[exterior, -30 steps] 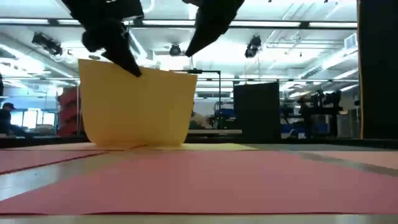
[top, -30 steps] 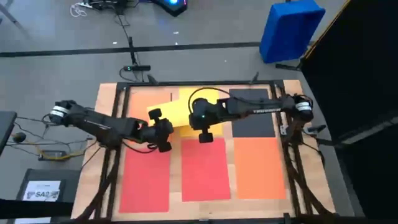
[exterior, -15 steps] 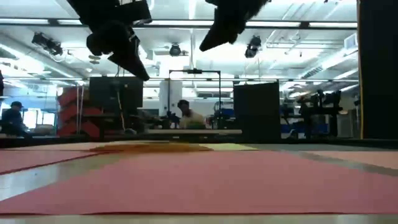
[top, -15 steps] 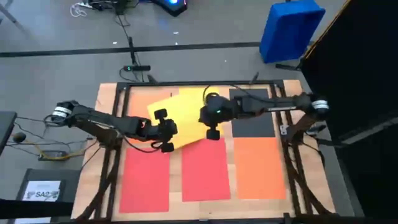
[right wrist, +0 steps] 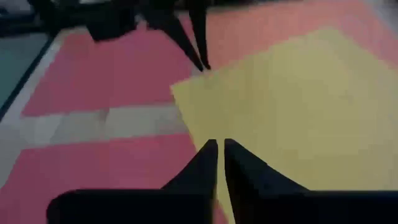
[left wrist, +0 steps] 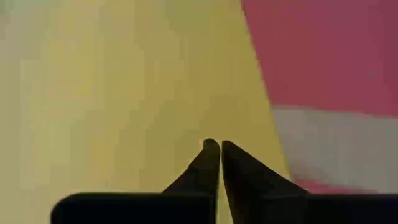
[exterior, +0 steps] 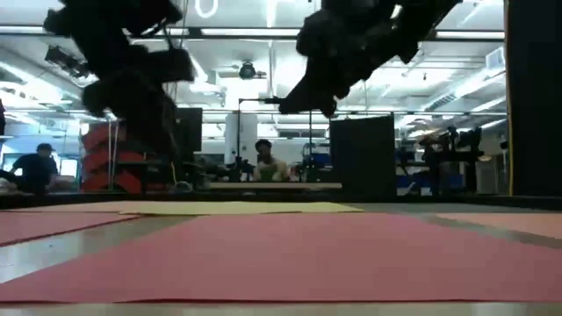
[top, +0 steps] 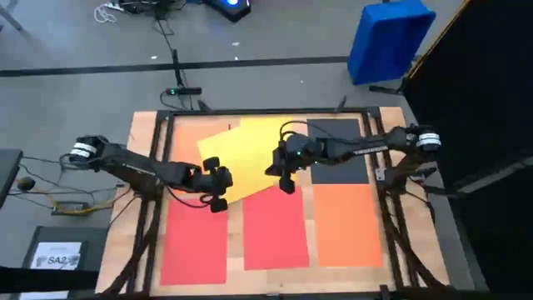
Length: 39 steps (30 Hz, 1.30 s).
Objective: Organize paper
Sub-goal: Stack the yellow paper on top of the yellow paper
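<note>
The yellow sheet is lying flat and tilted, overlapping the middle red sheet, while the left gripper and right gripper, both pressed together, are hovering over it.

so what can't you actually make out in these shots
- Orange sheet, high view: partly covered by the skewed yellow sheet, so its full outline is hidden.
- Yellow sheet's lower corner, high view: the left claw sits by it; contact cannot be told.
- Black sheet, high view: the right arm crosses it.
- Low view: the sheets show edge-on, so overlaps cannot be read.
- Left wrist view: blurred; the red sheet is cut off by the edge.
</note>
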### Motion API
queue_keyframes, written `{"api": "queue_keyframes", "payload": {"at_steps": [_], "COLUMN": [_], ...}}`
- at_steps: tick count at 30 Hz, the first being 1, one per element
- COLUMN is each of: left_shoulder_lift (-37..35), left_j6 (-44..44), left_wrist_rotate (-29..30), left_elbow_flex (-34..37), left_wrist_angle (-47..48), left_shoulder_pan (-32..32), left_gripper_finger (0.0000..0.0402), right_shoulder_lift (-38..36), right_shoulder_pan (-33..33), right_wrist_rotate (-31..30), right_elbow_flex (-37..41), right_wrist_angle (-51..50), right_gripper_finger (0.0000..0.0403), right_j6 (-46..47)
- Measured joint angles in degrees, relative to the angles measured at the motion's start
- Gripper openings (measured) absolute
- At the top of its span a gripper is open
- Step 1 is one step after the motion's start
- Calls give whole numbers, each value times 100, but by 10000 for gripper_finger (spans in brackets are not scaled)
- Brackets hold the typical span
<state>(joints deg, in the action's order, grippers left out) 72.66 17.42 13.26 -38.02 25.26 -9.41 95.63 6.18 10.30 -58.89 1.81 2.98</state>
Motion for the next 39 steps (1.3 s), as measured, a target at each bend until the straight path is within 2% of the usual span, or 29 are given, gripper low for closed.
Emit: {"api": "queue_keyframes", "payload": {"at_steps": [4, 8, 15, 22, 27, 33, 39], "left_shoulder_lift": [-4, 107, 835, 1661, 2062, 2339, 2428], "left_j6": [131, 130, 240, 276, 280, 284, 229], "left_wrist_rotate": [-739, -1079, -1126, -832, -665, -668, -952], "left_elbow_flex": [-32, -159, -546, -1142, -1482, -1551, -1564], "left_wrist_angle": [28, -77, -108, 550, 885, 901, 882], "left_shoulder_pan": [-40, -45, -126, -120, -120, -87, 106], "left_gripper_finger": [6, 40, 147, 221, 238, 239, 239], "right_shoulder_lift": [223, 352, 359, 359, 359, 359, 359], "right_shoulder_pan": [3, -49, -84, -88, -88, -88, -87], "right_wrist_rotate": [12, 16, -188, -321, -344, -340, -340], "right_elbow_flex": [0, -4, -2, -2, -4, -4, -3], "right_wrist_angle": [150, 422, 530, 592, 587, 585, 591], "right_gripper_finger": [47, 86, 151, 180, 183, 183, 183], "right_j6": [-61, -157, -205, -212, -210, -210, -210]}}
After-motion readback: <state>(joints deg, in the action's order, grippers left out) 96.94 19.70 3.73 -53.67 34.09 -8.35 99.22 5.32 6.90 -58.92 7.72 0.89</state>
